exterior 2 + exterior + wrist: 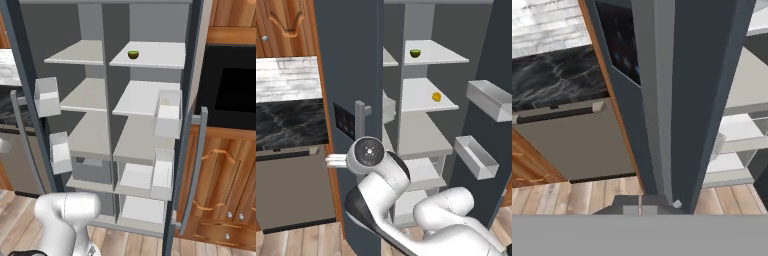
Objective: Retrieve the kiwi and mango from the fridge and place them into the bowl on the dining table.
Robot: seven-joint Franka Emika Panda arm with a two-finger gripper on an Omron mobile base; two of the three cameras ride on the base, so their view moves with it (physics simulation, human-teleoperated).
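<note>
gripper [640,209]: jaws together, holding nothing i can see, low beside dark slate-grey fridge [351,75] door; small green-brown kiwi [415,53] lies above, inside.

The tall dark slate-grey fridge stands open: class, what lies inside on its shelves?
Inside the fridge, a green-and-brown kiwi sits on the top right shelf; a yellow-orange mango lies one shelf below. A white door bin covers the mango from the right.

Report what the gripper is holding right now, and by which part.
Nothing that shows: the gripper is shut, tips together by the fridge door handle, nothing between them. The kiwi and mango lie on their shelves.
</note>
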